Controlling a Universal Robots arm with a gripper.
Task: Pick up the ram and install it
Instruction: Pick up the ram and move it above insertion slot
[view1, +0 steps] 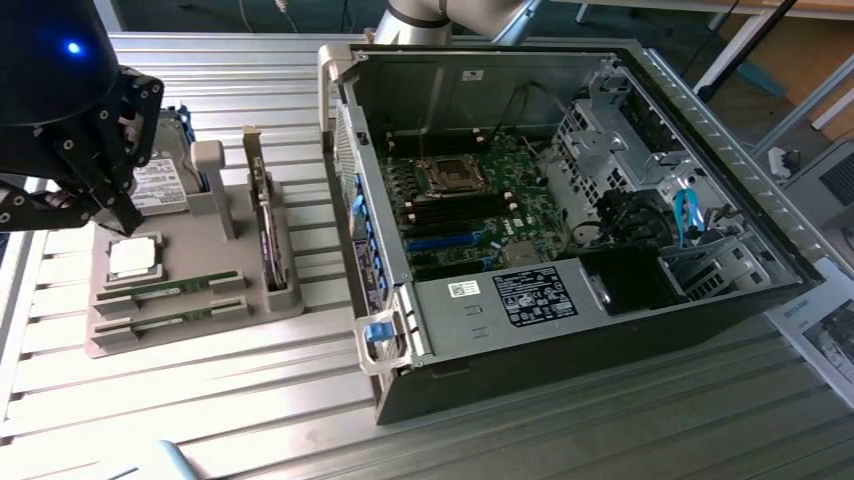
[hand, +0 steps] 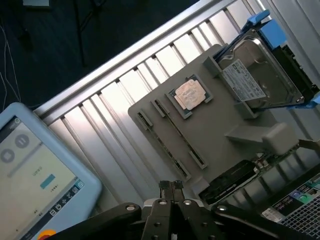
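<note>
1. Now, the ram (view1: 171, 290) stands on its long edge in the grey holder (view1: 200, 262) on the counter (view1: 267, 400), with its twin stick (view1: 167, 320) just beside it.
2. The processor (view1: 134, 258) sits alongside, and the expansion card (view1: 275, 250) stands between the sticks and the open case (view1: 454, 310).
3. The tool (hand: 170, 186) hangs above the holder, fingers pressed together, gripping nothing.
</note>
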